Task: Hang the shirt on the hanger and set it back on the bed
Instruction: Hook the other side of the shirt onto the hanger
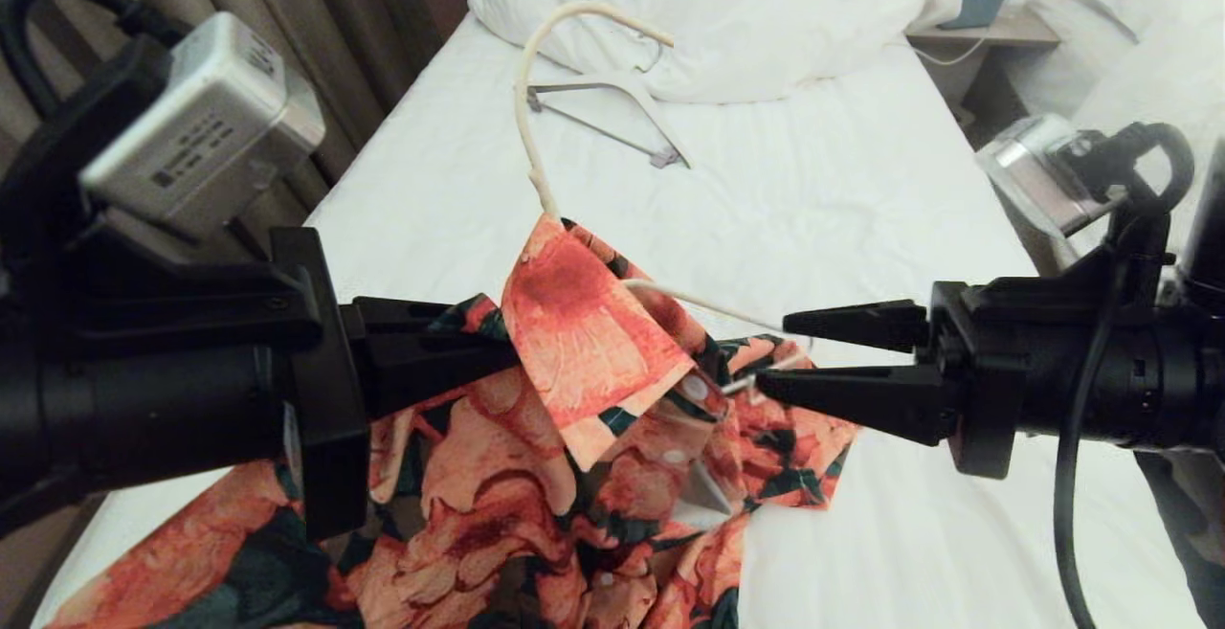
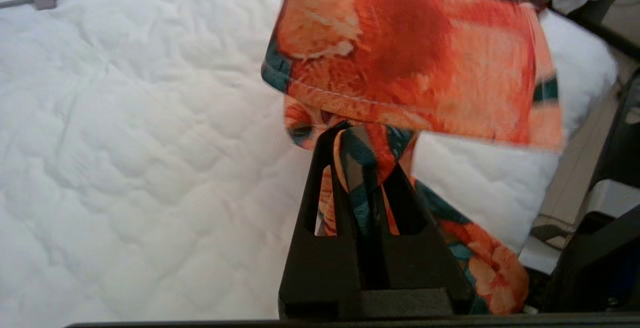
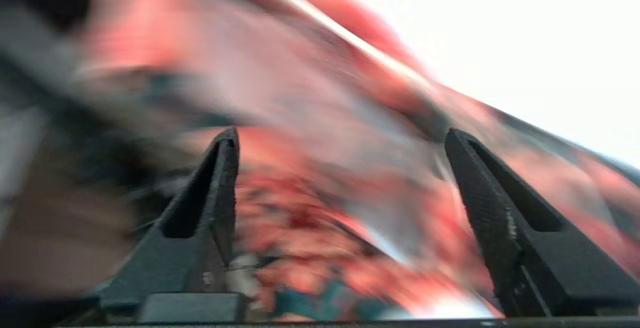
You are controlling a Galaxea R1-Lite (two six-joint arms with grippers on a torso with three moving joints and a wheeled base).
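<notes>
The shirt [image 1: 574,438] is hanging bunched over the near end of the bed [image 1: 861,208], its collar area lifted clear of the sheet. The hanger [image 1: 536,102] is rising out of the neck, hook pointing up toward the pillow [image 1: 746,7], with one thin arm running out bare on the right side. The left gripper [image 2: 364,143] is pinching a fold of fabric just under the collar, fingers pressed together on it. The right gripper [image 1: 775,351] is sitting beside the bare hanger arm with its fingers spread, holding nothing. I'd say the job is roughly half done: the hanger is inside the neck, but the right shoulder looks not yet pulled over the wire, and the whole thing is not yet laid flat on the bed. Another hanger [image 1: 612,117] is lying farther up.
</notes>
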